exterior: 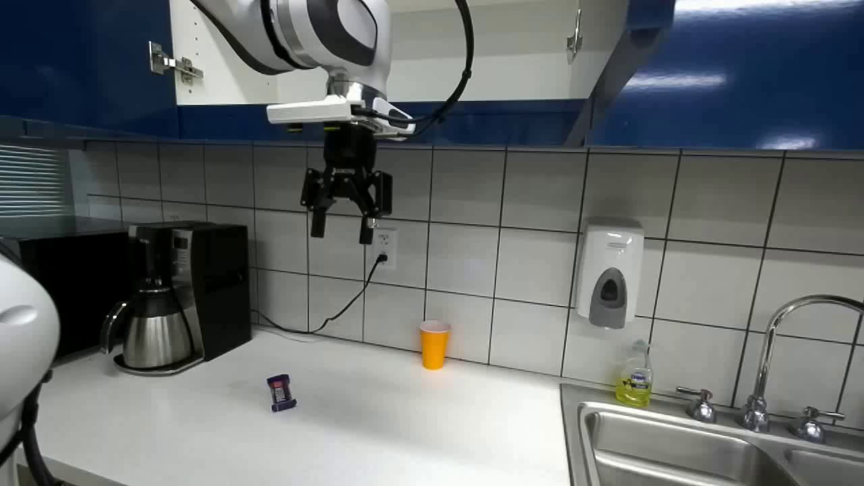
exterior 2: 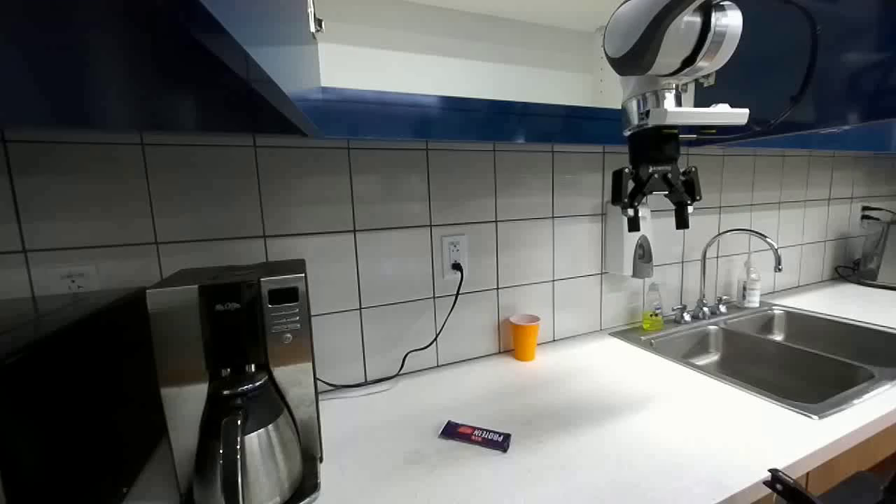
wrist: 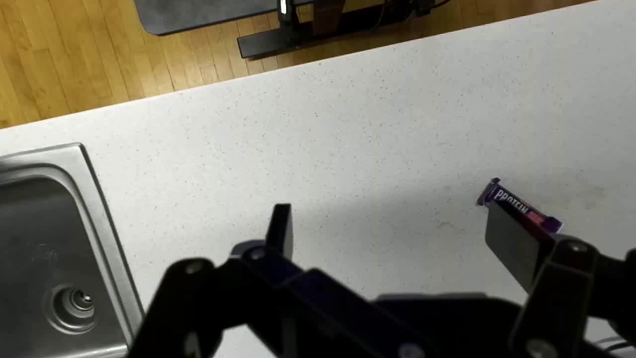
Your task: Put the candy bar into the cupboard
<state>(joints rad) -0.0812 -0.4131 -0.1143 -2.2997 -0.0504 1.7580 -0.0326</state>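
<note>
Your arm [exterior: 290,30] hangs in from the top of both exterior views, bent at the wrist so that the pincer [exterior: 342,229] points straight down over the counter [exterior: 378,432]. Above the pincer you have the open cupboard [exterior: 499,67], its white inside showing and its glossy blue bottom edge just under that. Your candy bar [exterior 2: 476,435] lies flat on the counter, below the pincer, well apart from it and off to the left in both exterior views. It is a slim, dark purple packet with flat-pressed ends, a reddish patch and the word PROTEIN in pale letters along the wrapper, which you can read in an exterior view and in the wrist view. From the wrist you find it on the right at a slant, with the finger [wrist: 515,243] on that side covering part of it; that is only overlap, since both exterior views put the pincer high over the counter. The pincer is empty, its two fingers spread wide apart with only air between them, and it touches nothing. Below it, back by the tiled wall [exterior: 526,270], an orange cup [exterior: 435,345] stands upright. In the wrist view the steel sink [wrist: 102,233] shows past the opposite finger, far from the candy bar.
</note>
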